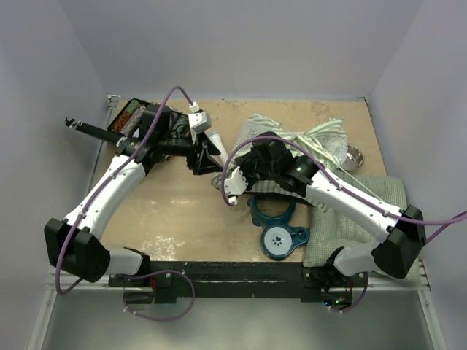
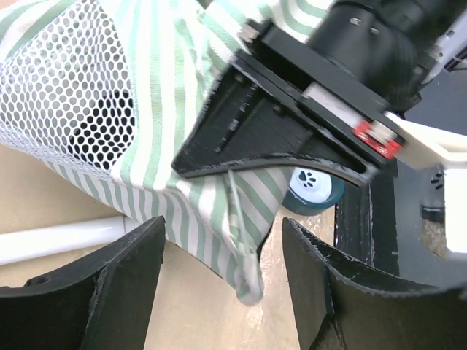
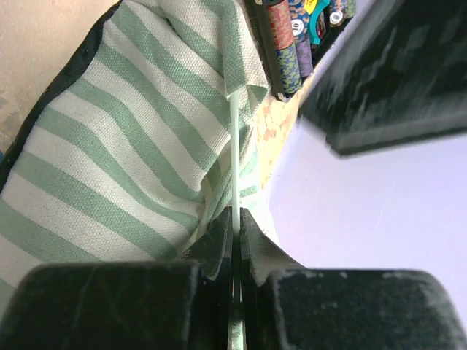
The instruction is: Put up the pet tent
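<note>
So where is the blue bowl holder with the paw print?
In the top view, the teal bowl stand lies near the middle front of the table, just in front of the striped tent and left of the green checked cushion.

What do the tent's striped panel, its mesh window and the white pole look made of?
Pet tent panel: matte woven cloth, likely cotton or canvas; the weave grain shows. Mesh window: white netting with hexagonal holes, probably synthetic. White pole: smooth, faintly glossy tube, plastic or coated metal, unclear which.

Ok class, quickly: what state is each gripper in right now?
Left gripper: open, jaws wide, holding nothing.
Right gripper: closed on a thin pale rod of the pet tent.
</note>
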`<state>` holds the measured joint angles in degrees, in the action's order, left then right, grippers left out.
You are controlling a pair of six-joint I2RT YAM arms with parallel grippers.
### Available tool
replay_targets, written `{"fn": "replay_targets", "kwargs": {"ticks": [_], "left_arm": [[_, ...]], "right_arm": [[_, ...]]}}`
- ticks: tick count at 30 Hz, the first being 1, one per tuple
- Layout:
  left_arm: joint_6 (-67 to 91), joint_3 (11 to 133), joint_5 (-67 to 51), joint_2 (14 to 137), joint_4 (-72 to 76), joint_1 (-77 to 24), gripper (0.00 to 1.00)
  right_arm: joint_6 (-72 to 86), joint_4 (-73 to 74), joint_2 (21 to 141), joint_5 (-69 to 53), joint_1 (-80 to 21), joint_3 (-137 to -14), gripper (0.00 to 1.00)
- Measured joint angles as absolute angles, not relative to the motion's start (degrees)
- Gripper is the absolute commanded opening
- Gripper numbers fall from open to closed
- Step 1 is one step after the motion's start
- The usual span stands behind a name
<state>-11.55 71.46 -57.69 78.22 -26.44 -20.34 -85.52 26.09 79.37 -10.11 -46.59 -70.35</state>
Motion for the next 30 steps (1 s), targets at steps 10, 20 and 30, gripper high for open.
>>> {"fn": "replay_targets", "kwargs": {"ticks": [10,20,30], "left_arm": [[-17.2,63.5,-57.6,70.6,-31.4,-18.4,0.54],[-16.0,63.2,-57.3,74.5,-29.9,-18.6,0.41],[-14.5,65.1,-57.8,75.2,-27.9,-19.5,0.45]], "right_arm": [[-85.5,26.1,79.4,-10.1,-46.6,-70.3,0.00],[-85.5,26.2,79.4,-10.0,-46.6,-70.4,0.00],[-85.6,26.3,79.4,-10.0,-46.6,-70.4,0.00]]}}
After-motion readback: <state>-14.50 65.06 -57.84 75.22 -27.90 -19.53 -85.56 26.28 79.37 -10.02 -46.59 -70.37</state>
